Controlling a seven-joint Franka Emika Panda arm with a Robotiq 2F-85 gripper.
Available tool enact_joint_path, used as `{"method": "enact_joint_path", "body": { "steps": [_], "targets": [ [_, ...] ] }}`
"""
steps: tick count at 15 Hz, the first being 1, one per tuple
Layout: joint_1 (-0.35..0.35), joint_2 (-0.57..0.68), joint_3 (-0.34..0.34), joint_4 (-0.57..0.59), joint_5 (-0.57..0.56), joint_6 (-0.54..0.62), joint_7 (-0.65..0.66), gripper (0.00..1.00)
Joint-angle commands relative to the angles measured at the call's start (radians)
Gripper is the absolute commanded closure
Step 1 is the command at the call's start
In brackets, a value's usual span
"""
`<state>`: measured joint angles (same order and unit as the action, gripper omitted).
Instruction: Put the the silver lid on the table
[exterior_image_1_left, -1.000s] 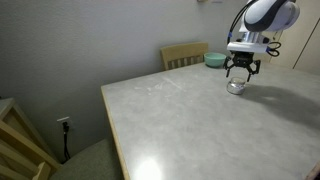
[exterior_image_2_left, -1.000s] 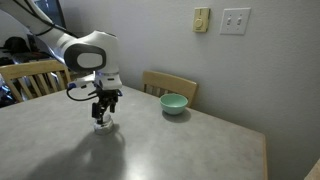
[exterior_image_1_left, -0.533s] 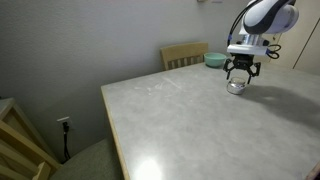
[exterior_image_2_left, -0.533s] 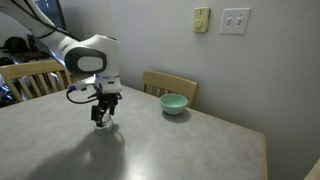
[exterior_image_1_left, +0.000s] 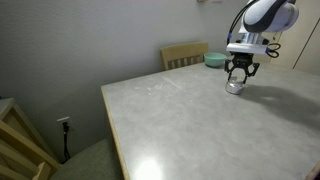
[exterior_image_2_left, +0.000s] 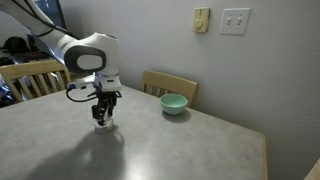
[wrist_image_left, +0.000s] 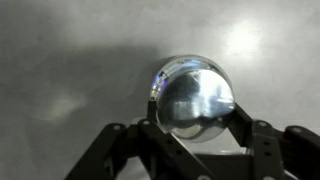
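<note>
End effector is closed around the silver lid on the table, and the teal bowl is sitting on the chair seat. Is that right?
Not quite. The teal bowl sits on the table, near the edge in front of the chair, not on its seat; an exterior view shows this. The rest holds: in the wrist view the end effector is closed around the silver lid on the table.

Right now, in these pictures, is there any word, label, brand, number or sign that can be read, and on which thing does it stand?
No text can be read in any view.
The silver lid, teal bowl, table and chair show no print.
The beige wall plate and white switch plate are too small to tell.
</note>
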<state>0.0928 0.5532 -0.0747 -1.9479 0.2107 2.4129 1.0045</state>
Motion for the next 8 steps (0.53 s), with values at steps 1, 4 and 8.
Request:
{"method": "enact_joint_path", "body": {
  "steps": [1,4,8],
  "targets": [
    [-0.008,0.003,0.012,-0.011,0.011,0.002,-0.013,0.53],
    [-0.006,-0.002,0.011,-0.017,0.009,0.008,-0.012,0.56],
    [0.015,-0.026,0.002,-0.033,-0.015,0.011,0.006,0.56]
  ]
}}
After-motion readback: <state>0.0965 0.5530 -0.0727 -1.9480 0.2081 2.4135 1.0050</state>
